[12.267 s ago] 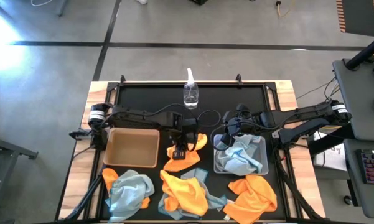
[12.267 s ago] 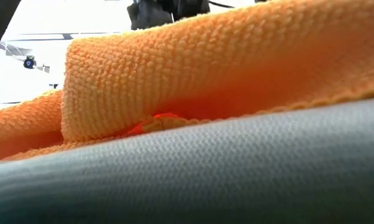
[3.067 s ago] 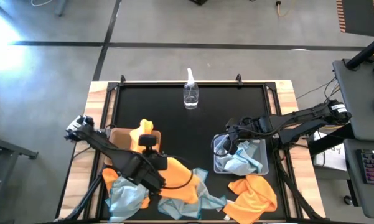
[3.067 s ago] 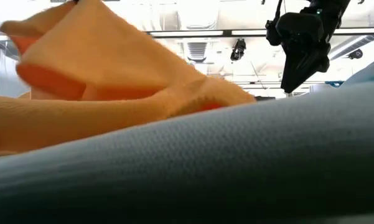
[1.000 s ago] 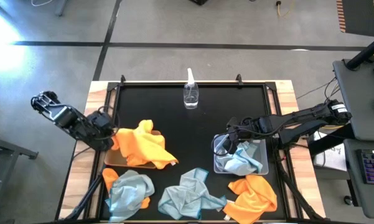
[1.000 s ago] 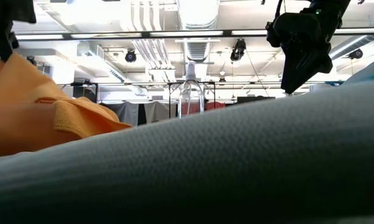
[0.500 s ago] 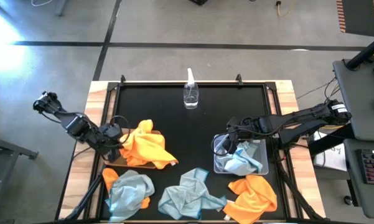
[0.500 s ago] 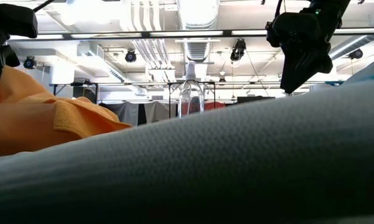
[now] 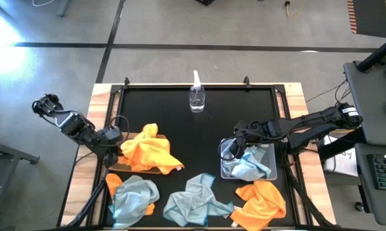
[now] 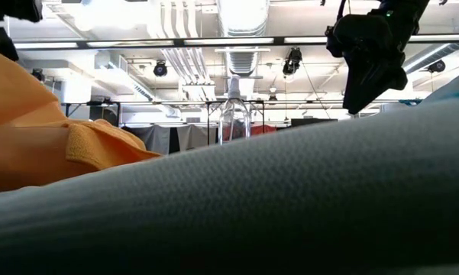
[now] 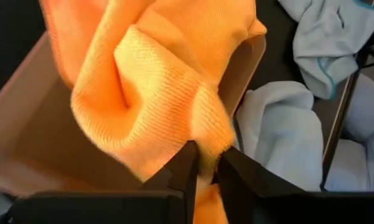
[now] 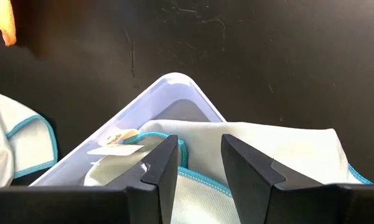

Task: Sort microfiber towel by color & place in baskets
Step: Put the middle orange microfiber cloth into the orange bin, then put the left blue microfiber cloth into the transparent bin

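Bright orange towels (image 9: 151, 152) lie heaped in the tan tray (image 9: 124, 169), with one corner spilling over its near right rim. My left gripper (image 9: 117, 149) is at the tray's left end, starting to open on this heap (image 11: 155, 99). My right gripper (image 9: 234, 148) hangs open (image 12: 199, 158) over the far left corner of the clear tray (image 9: 270, 174), which holds pale blue-grey towels (image 9: 249, 164). Loose on the table's near part are two blue-grey towels (image 9: 133, 196) (image 9: 196, 202) and an orange one (image 9: 262, 200). Another orange towel (image 9: 114, 182) peeks out from under the left blue-grey one. My left gripper pinches a bunched fold of the orange towel (image 11: 206, 138) between its two fingers. It comes from the table's left side, slanting down. The held fold is raised a little, and the rest of the towel rests in the tan tray (image 11: 31, 143).
A clear spray bottle (image 9: 196, 96) stands at the middle of the far edge. A black mat covers the table, framed by a rail. In the low view a blue-grey towel (image 10: 290, 206) fills the foreground, with my right gripper (image 10: 364, 76) above it.
My left gripper, now starting to open on the orange towel, rose and moved toward the table's left. The towel's held edge went up and left with it, while the rest of the heap came to lie in the tray.
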You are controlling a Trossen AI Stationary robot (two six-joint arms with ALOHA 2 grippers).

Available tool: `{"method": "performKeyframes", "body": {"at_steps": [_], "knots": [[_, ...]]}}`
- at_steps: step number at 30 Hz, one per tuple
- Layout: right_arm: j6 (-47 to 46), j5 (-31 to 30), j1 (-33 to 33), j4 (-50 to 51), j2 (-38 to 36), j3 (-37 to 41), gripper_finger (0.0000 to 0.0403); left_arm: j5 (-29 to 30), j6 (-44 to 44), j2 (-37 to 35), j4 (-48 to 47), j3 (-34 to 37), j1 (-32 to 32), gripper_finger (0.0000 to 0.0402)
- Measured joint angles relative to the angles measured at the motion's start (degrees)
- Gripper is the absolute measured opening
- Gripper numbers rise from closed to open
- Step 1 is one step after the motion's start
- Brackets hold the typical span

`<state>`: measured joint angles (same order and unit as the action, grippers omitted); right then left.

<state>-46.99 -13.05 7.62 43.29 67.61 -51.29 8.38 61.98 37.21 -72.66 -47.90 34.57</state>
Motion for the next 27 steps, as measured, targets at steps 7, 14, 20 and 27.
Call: {"method": "performKeyframes", "body": {"at_steps": [7,14,20,27], "knots": [[0.3,0.0,0.0,-0.3,0.0,0.0,0.0118,2.1,-1.5,0.0,-6.9,-5.1,0.0,0.006],[0.5,0.0,0.0,-0.3,0.0,0.0,0.0118,5.2,-1.4,0.5,-4.6,-4.1,0.0,0.0068],[0.5,0.0,0.0,-0.3,0.0,0.0,0.0118,6.0,-3.8,2.0,12.5,-1.0,0.0,0.0065],[0.5,0.0,0.0,-0.4,0.0,0.0,0.0118,-4.2,-8.6,8.2,35.3,3.7,0.0,0.0064]]}}
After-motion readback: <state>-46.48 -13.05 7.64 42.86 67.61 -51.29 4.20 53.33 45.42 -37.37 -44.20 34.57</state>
